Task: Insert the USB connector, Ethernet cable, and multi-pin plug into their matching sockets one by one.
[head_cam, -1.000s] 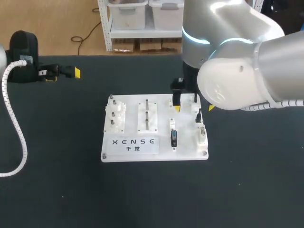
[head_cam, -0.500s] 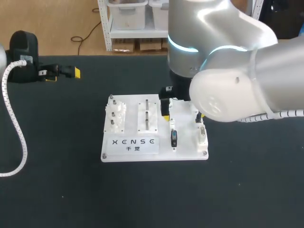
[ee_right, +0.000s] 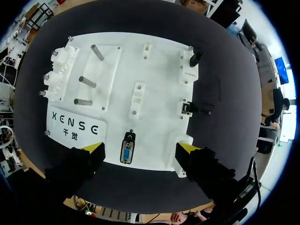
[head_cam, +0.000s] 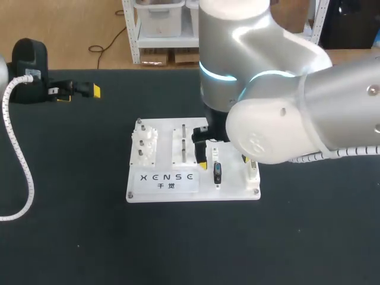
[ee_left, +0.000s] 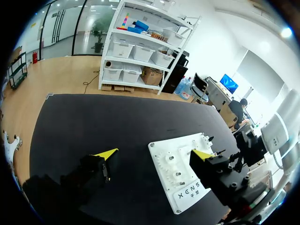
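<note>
My right gripper point(ee_right: 140, 147), fingers spread and empty, hangs above the white rectangular plastic socket board point(ee_right: 159, 75), over its blue multi-pin connector point(ee_right: 126, 153). My left gripper point(head_cam: 80, 94), also spread and empty, is well apart from the board.

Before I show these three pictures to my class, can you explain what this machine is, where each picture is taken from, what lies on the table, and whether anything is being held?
This is a robot with two arms, each ending in a two-fingered claw with yellow tips. The head view looks down from above; the two round pictures come from a camera on each wrist. On the black table lies a white plastic board of sockets, with a black-and-blue multi-pin connector on it. The silver right arm reaches over the board; the right claw hangs open above that connector, holding nothing. The left claw, off to the board's side, is open and empty too.
</note>
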